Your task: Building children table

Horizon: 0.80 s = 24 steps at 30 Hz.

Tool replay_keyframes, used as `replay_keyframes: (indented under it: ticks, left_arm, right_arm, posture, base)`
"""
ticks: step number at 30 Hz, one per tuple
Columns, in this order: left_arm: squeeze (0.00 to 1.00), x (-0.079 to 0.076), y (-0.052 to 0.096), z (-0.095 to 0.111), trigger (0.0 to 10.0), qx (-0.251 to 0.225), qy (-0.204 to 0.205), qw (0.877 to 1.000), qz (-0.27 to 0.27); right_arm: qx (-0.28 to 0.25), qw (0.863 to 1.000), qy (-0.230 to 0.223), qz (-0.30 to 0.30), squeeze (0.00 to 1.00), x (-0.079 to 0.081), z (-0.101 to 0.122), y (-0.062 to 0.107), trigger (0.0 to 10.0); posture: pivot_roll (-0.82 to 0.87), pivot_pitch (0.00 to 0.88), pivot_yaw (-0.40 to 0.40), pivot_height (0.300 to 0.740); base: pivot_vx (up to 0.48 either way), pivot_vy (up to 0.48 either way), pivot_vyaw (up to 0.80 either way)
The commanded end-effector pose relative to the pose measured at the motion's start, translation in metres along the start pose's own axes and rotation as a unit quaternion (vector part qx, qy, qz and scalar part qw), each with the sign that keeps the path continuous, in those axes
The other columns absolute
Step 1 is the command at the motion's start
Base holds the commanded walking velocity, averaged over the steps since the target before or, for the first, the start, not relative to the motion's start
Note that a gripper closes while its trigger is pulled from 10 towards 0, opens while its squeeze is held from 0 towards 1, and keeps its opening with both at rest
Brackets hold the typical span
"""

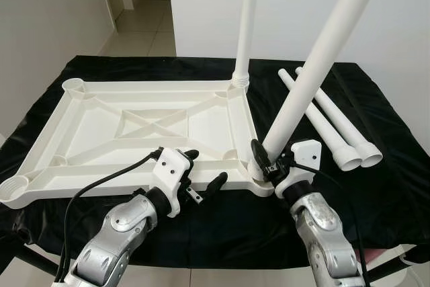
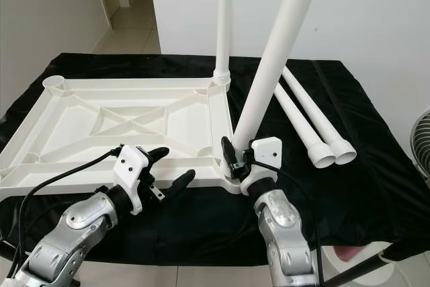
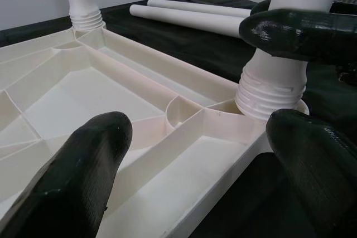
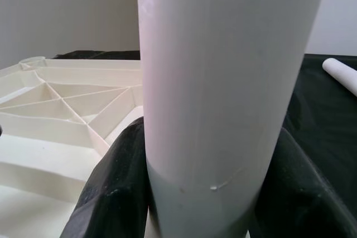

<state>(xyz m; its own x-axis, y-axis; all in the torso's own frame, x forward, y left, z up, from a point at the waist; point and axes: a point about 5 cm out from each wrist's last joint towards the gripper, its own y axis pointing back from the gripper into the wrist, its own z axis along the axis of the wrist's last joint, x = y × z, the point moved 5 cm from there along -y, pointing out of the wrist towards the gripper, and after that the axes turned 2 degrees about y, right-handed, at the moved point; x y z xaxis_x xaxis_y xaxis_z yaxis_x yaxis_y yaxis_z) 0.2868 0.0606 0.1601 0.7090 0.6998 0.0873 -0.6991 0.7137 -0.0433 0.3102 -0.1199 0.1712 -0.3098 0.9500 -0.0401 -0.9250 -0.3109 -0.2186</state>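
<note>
A white plastic tabletop (image 1: 101, 126) lies upside down on a black cloth. One white leg (image 1: 247, 25) stands upright in its far right corner socket. A second leg (image 1: 316, 65) leans to the right out of the near right corner socket (image 3: 273, 82). My right gripper (image 1: 265, 162) is shut on this leg just above its threaded base, with the black fingers (image 4: 111, 193) on both sides of the tube (image 4: 223, 82). My left gripper (image 1: 205, 168) is open at the tabletop's front edge, just left of that corner, holding nothing.
Two loose white legs (image 1: 329, 122) lie side by side on the cloth to the right of the tabletop. The black cloth (image 1: 390, 186) ends at the table's front edge near my arms. A white wall stands behind, and a hallway opens at the far left.
</note>
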Motion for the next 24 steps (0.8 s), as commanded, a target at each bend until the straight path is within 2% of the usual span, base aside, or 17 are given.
replay_keyframes:
  ticks: [1,9,16,18,21,24]
  left_arm:
    - [0.00,-0.003,0.001,0.001,10.0,0.000,0.003,1.000,-0.014]
    - [0.00,-0.002,0.000,0.002,10.0,-0.001,0.002,1.000,-0.012]
    - [0.00,-0.002,-0.001,0.002,10.0,-0.002,0.005,1.000,-0.011]
    - [0.00,-0.002,-0.002,0.003,10.0,-0.003,0.005,1.000,-0.012]
    - [0.00,-0.002,-0.002,0.003,10.0,-0.004,0.006,1.000,-0.012]
    - [0.00,0.002,0.000,0.004,10.0,-0.003,0.008,1.000,-0.004]
  right_arm:
    - [0.017,1.000,0.007,0.000,0.00,-0.001,-0.007,0.005,10.0]
    - [0.021,1.000,0.017,-0.007,0.00,-0.005,-0.006,0.012,10.0]
    - [0.020,0.999,0.027,-0.007,0.00,-0.008,-0.005,0.010,10.0]
    - [0.020,0.998,0.060,0.008,0.00,-0.006,-0.004,0.007,10.0]
    - [0.020,0.997,0.067,0.012,0.00,-0.005,-0.004,0.006,10.0]
    - [0.023,0.993,0.101,0.051,0.00,0.005,-0.006,0.011,10.0]
  posture:
    - [0.00,0.071,0.024,0.740]
    - [-0.01,0.075,0.023,0.740]
    - [-0.02,0.078,0.030,0.740]
    - [-0.02,0.080,0.029,0.740]
    - [-0.02,0.080,0.029,0.740]
    - [-0.01,0.087,0.027,0.740]
  base:
    - [0.000,0.000,0.00]
    - [0.000,0.000,0.00]
    - [0.000,0.000,0.00]
    - [0.000,0.000,0.00]
    - [0.000,0.000,0.00]
    - [0.000,0.000,0.00]
